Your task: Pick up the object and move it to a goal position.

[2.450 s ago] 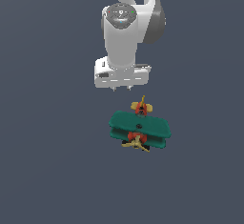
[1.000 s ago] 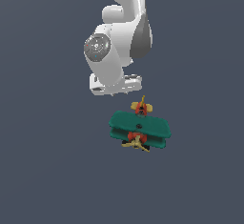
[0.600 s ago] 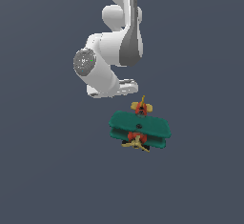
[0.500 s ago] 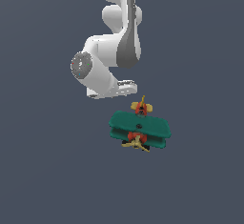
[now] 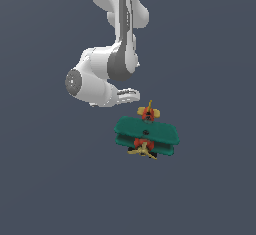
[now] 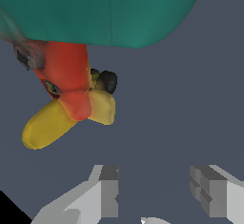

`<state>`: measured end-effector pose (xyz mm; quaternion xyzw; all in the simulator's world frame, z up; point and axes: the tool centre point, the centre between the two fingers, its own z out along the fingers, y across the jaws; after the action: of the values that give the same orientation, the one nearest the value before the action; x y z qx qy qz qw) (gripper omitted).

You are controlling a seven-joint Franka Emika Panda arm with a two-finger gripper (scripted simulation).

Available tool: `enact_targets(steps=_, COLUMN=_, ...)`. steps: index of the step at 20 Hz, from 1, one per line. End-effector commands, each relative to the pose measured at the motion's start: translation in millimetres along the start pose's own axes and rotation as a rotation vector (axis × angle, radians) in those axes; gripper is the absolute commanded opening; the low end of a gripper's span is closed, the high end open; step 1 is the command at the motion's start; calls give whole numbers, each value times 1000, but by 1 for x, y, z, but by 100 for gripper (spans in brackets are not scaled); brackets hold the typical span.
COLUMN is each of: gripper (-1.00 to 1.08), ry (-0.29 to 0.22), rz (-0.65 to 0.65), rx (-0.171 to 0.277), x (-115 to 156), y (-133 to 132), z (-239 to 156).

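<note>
The object is a small toy biplane (image 5: 146, 136) resting on the dark grey floor, with teal wings, a red body, a yellow propeller toward the camera and a yellow tail at the back. In the wrist view its teal wing (image 6: 95, 8), red body and yellow tail (image 6: 52, 123) fill the frame close up. My gripper (image 5: 129, 95) hangs low just behind the tail, on the exterior view's left of it, with the white wrist tilted over. Its two grey fingers (image 6: 109, 189) stand wide apart, and the gripper (image 6: 159, 189) is open with only floor between them, not touching the plane.
A plain dark grey floor (image 5: 210, 189) surrounds the plane. The white arm (image 5: 120, 19) comes down from the upper middle of the exterior view. No other objects show.
The wrist has swung toward the exterior view's left and tilted over, bringing the hand lower and closer to the plane's tail. The plane has not moved.
</note>
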<state>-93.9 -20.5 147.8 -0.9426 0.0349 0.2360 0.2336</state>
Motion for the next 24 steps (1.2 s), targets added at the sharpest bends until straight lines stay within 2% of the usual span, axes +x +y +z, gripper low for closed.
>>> enact_targets(steps=1, gripper=28, ry=-11, rz=5, rx=39, x=1, y=2, z=3)
enact_targets(steps=12, gripper=28, ry=-37, rz=19, rx=203, x=9, y=12, z=13)
enact_targets(steps=24, gripper=28, ry=-30, rz=15, rx=367, x=21, y=21, z=16)
